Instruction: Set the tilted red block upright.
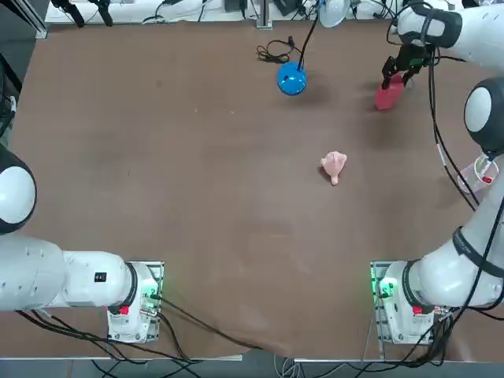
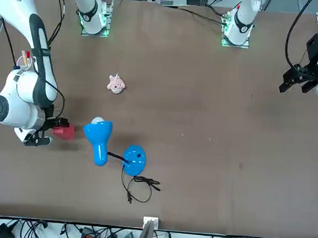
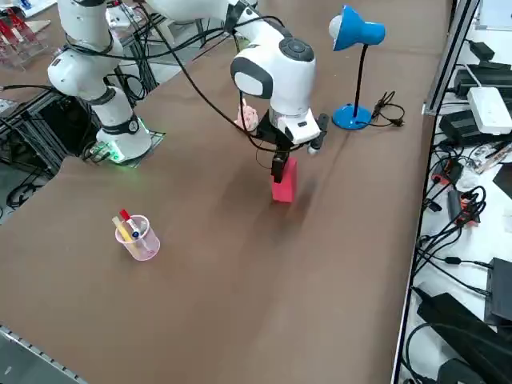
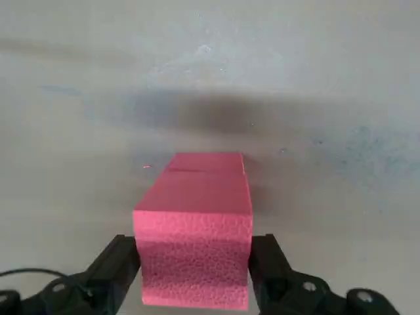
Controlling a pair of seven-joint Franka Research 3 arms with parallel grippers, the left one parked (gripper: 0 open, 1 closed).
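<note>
Red block [image 3: 284,180] stood upright on table [image 3: 240,264], long axis vertical, far R side near lamp [image 3: 358,48]. R gripper [image 3: 280,164] hung over its top, fingers [image 4: 115,266] spread either side w/ slim gaps, not gripping.

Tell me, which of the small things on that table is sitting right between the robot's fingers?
The red block. It stands on end between the open fingers of the right gripper, while the pink toy, blue lamp and pen cup sit well away from it.
</note>
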